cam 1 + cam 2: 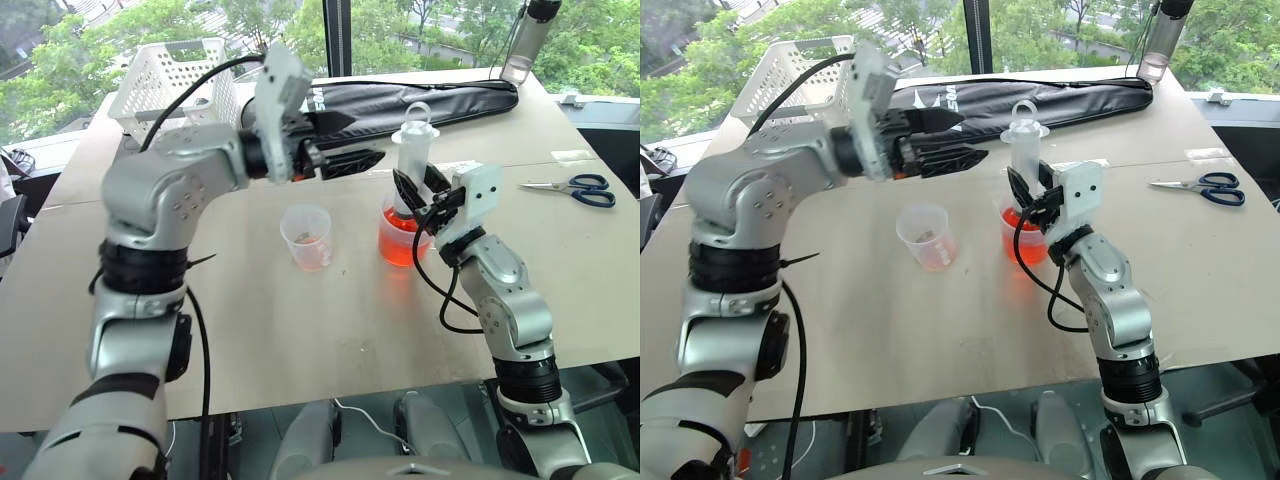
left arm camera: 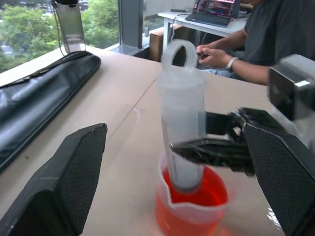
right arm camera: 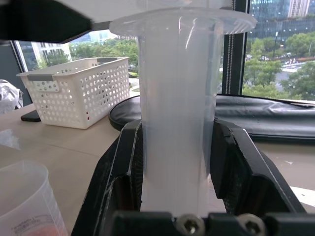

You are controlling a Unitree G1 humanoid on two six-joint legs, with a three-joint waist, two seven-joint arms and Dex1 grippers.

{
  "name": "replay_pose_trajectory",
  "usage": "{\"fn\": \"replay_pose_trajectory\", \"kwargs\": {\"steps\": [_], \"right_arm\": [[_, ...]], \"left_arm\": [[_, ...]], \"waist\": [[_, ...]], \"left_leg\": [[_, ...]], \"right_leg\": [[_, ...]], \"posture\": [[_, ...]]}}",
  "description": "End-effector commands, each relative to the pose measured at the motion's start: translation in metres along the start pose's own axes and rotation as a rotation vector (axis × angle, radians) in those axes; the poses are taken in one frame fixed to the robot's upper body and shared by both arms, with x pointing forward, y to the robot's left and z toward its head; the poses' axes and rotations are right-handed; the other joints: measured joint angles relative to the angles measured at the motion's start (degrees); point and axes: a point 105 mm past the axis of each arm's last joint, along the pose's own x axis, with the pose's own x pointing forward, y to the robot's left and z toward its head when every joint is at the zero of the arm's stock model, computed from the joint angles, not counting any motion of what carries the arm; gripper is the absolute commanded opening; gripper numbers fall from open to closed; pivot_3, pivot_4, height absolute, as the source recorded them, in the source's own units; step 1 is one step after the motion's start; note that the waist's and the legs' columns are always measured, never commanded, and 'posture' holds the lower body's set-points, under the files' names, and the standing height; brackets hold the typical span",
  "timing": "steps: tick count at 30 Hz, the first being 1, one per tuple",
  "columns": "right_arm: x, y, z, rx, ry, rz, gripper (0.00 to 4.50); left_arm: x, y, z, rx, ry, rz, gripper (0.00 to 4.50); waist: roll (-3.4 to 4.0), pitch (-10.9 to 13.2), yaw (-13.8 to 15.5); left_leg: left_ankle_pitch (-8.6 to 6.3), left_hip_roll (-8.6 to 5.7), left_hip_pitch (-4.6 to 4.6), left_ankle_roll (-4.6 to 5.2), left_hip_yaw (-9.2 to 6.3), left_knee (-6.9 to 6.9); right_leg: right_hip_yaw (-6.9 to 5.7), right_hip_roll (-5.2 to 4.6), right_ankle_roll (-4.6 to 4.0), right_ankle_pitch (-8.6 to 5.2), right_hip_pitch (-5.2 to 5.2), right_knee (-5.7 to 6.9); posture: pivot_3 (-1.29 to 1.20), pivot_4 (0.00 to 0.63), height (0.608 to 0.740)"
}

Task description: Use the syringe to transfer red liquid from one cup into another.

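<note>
So the right gripper has its two black fingers clamped on the barrel of the big clear plastic syringe with the white ring-topped plunger, holding it upright with the tip down in the wider clear plastic measuring cup, which is about half full of translucent orange-red liquid. The right wrist view shows the grip best: barrel squeezed between both pads, flange well above them. The left gripper hangs to the left of the syringe with its fingers spread wide and nothing in them; the left wrist view looks straight between them at the plunger ring. The smaller tapered clear plastic cup without a handle sits just left of the measuring cup, apart from it, with what looks like a thin reddish layer at the bottom, hard to be sure. The head views also show a white perforated plastic basket far left, a long black bag along the far edge, and blue-handled scissors off to the right. The left wrist view catches a person in a dark shirt seated past the table.
</note>
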Motion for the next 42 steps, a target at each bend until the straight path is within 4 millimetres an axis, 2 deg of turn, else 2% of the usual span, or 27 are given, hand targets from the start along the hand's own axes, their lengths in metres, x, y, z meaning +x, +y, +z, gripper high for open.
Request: {"fn": "replay_pose_trajectory", "kwargs": {"steps": [1, 6, 12, 17, 20, 22, 24, 26, 28, 29, 42], "right_arm": [[-0.001, 0.008, 0.011, -0.034, -0.053, 0.026, 1.43], [0.0, 0.01, 0.011, -0.049, -0.058, 0.032, 1.43], [0.0, 0.007, 0.011, -0.09, -0.052, 0.014, 1.43], [0.001, 0.006, 0.005, -0.147, -0.022, -0.017, 1.43], [0.001, 0.007, 0.002, -0.175, -0.013, -0.022, 1.43], [0.001, 0.008, 0.001, -0.177, -0.014, -0.029, 1.43], [0.001, 0.008, 0.002, -0.174, -0.021, -0.04, 1.43], [0.002, 0.008, 0.003, -0.172, -0.027, -0.048, 1.43], [0.002, 0.009, 0.003, -0.166, -0.028, -0.055, 1.43], [0.003, 0.009, 0.003, -0.16, -0.026, -0.06, 1.43], [0.0, 0.015, -0.009, -0.118, 0.02, -0.067, 1.43]], "left_arm": [[0.013, 0.011, 0.018, 0.096, -0.014, 0.042, 4.5], [0.03, 0.017, 0.025, 0.172, -0.018, 0.024, 4.5], [0.036, 0.021, 0.026, 0.225, -0.018, 0.027, 4.5], [0.047, 0.015, 0.025, 0.287, -0.035, 0.012, 4.5], [0.05, 0.012, 0.024, 0.319, -0.042, 0.007, 3.69], [0.052, 0.009, 0.023, 0.347, -0.039, -0.004, 2.67], [0.053, 0.007, 0.02, 0.378, -0.033, -0.01, 2.1], [0.054, 0.006, 0.02, 0.407, -0.034, -0.01, 1.34], [0.055, 0.006, 0.021, 0.423, -0.042, -0.008, 0.37], [0.056, 0.005, 0.021, 0.426, -0.045, -0.009, 0.08], [0.057, 0.007, 0.042, 0.455, -0.115, 0.002, 0.0]], "waist": [[0.0, 0.0, 0.0], [0.0, 0.0, -0.5], [-0.01, 0.0, -0.4], [-0.03, 0.0, -0.3], [-0.03, 0.0, -0.3], [-0.03, 0.0, -0.4], [-0.03, 0.0, -0.4], [-0.04, 0.0, -0.5], [-0.05, 0.0, -0.4], [-0.05, 0.0, -0.4], [-0.07, 0.0, -0.5]], "left_leg": [[0.0, -0.01, 0.0, 0.0, 0.01, 0.0], [0.0, 0.0, 0.01, 0.0, 0.03, 0.0], [0.0, 0.0, 0.01, 0.0, 0.01, 0.0], [0.0, 0.0, 0.0, 0.0, 0.0, 0.04], [0.0, 0.0, 0.0, 0.0, 0.01, 0.06], [0.0, -0.01, 0.0, 0.0, 0.01, 0.06], [0.0, 0.0, 0.01, 0.0, 0.01, 0.06], [0.0, 0.0, 0.02, 0.0, 0.01, 0.06], [0.0, 0.0, 0.02, 0.0, 0.01, 0.09], [0.0, 0.0, 0.01, 0.0, 0.01, 0.11], [0.0, 0.0, 0.03, 0.0, 0.02, 0.12]], "right_leg": [[0.01, 0.0, 0.0, 0.0, 0.0, 0.0], [0.03, 0.02, 0.0, 0.0, -0.01, 0.01], [0.04, 0.02, 0.0, 0.0, -0.02, 0.01], [0.03, 0.02, 0.0, 0.0, -0.01, 0.02], [0.04, 0.02, 0.0, 0.0, 0.0, 0.05], [0.04, 0.02, 0.0, 0.0, 0.0, 0.06], [0.04, 0.02, 0.0, 0.0, 0.0, 0.06], [0.05, 0.02, 0.0, 0.0, 0.0, 0.08], [0.04, 0.02, 0.0, 0.0, 0.0, 0.09], [0.05, 0.02, 0.0, 0.0, 0.0, 0.1], [0.06, 0.04, 0.0, 0.0, 0.0, 0.14]], "posture": [[0.0, 0.15, 0.74], [0.0, 0.15, 0.74], [0.0, 0.15, 0.74], [0.0, 0.15, 0.74], [0.0, 0.15, 0.74], [0.0, 0.15, 0.74], [0.0, 0.15, 0.74], [0.0, 0.15, 0.74], [0.0, 0.15, 0.74], [0.0, 0.15, 0.74], [0.0, 0.15, 0.74]]}}
